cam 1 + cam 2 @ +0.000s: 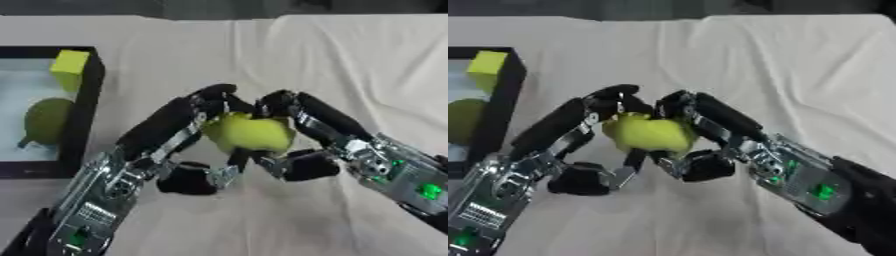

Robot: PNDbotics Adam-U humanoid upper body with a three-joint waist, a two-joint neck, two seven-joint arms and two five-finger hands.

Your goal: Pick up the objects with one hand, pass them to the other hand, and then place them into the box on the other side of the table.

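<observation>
1. Mid-table, above the cloth (pixel 350 65): yellow-green fruit (pixel 251 134) caught between both hands, the handover step by the look of it.
2. Left hand (pixel 179 132) curled over the fruit's left side; right hand (pixel 302 125) curled over its right, thumb beneath.
3. Likely light, stiff and smooth-skinned, so probably slippery; best taken around the widest part, thumb opposite the fingers.
4. Box (pixel 92 100) at left already holding a yellow block (pixel 70 67) and a green pear (pixel 45 120).
</observation>
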